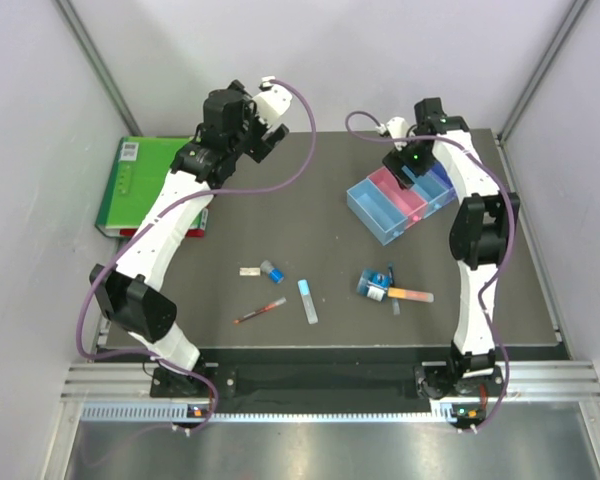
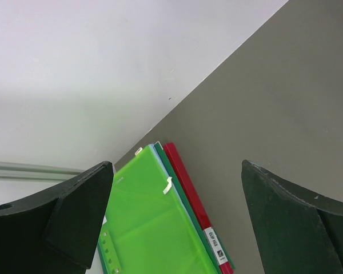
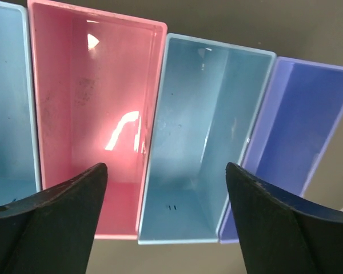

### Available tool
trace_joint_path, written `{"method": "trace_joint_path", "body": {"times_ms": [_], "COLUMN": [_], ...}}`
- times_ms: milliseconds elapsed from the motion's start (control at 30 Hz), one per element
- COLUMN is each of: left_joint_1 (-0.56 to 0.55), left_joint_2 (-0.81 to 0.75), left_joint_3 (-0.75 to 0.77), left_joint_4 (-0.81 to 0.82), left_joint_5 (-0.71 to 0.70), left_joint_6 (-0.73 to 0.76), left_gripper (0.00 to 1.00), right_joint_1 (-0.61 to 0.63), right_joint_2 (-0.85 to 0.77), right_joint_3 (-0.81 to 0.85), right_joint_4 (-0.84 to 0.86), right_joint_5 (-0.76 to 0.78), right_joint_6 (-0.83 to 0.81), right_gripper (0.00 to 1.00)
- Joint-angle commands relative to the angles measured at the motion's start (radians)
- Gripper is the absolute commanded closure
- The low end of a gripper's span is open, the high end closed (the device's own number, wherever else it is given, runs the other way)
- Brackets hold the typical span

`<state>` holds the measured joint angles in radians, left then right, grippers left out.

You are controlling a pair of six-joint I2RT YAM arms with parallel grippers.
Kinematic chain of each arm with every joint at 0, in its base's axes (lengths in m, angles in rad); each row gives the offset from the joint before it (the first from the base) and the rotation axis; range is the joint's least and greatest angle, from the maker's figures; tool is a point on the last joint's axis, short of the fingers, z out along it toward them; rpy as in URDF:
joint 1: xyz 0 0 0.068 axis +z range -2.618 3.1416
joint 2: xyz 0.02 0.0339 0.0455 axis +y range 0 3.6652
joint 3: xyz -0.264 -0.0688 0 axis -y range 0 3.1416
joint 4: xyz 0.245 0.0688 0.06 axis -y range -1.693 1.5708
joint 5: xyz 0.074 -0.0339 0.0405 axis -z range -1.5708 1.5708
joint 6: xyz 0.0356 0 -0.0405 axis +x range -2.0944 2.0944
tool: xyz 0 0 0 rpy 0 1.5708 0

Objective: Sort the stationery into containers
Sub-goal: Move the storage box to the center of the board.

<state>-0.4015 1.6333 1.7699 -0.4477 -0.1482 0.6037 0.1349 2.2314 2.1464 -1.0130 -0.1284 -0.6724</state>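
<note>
Right pincer (image 3: pixel 166 165) hangs wide, empty, over the 4 bins (image 3: pixel 156 114); left pincer (image 2: pixel 177 164) also wide. Nothing seems sorted; closing the right pincer on the bins should come next.

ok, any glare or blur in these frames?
Right wrist: white glare streaks on the pink bin floor; right end effector fingers near-black, soft-edged. Left wrist: green binder sharp, left end effector fingers dark, out of focus. Top external: table evenly lit, no glare.

The left arm (image 1: pixel 160 230) stretches toward the far left with its elbow bent, and the left gripper (image 2: pixel 177 165) is raised with its jaws spread wide. The right arm (image 1: pixel 475 250) rises at the far right. Its wrist bends inward and the right gripper (image 3: pixel 167 165) points down, jaws well apart.
</note>
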Motion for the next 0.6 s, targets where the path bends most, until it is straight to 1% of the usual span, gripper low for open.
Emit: {"method": "trace_joint_path", "body": {"times_ms": [0,100,133,200,300,333,367,500,567], "left_joint_1": [-0.002,-0.003,-0.003,-0.003,-0.003,-0.003,-0.003,-0.003,-0.003], "left_joint_2": [-0.036,-0.041,-0.044,-0.049,-0.055,-0.055,-0.056,-0.061,-0.064], "left_joint_3": [0.010,0.006,0.005,0.000,-0.004,-0.007,-0.012,-0.023,-0.030], "left_joint_4": [0.044,0.040,0.038,0.037,0.037,0.037,0.037,0.041,0.041], "left_joint_5": [-0.014,-0.019,-0.019,-0.019,-0.017,-0.017,-0.016,-0.016,-0.016], "left_joint_6": [-0.001,-0.005,-0.007,-0.007,-0.007,-0.007,-0.007,-0.013,-0.010], "left_gripper": [0.01,0.01,0.01,0.01,0.01,0.01,0.01,0.01,0.01], "right_joint_1": [0.012,0.012,0.012,0.011,0.012,0.012,0.012,0.017,0.022], "right_joint_2": [0.045,0.057,0.060,0.060,0.065,0.066,0.073,0.086,0.083], "right_joint_3": [-0.011,-0.016,-0.019,-0.034,-0.034,-0.030,-0.025,0.015,0.012], "right_joint_4": [0.008,0.014,0.014,0.027,0.034,0.037,0.036,0.016,0.013], "right_joint_5": [-0.019,-0.020,-0.022,-0.020,-0.017,-0.016,-0.013,-0.011,-0.010], "right_joint_6": [0.000,0.013,0.013,0.013,0.019,0.025,0.030,0.071,0.080], "right_gripper": [0.18,0.21,0.25,0.27,0.37,0.44,0.48,0.69,0.73]}}
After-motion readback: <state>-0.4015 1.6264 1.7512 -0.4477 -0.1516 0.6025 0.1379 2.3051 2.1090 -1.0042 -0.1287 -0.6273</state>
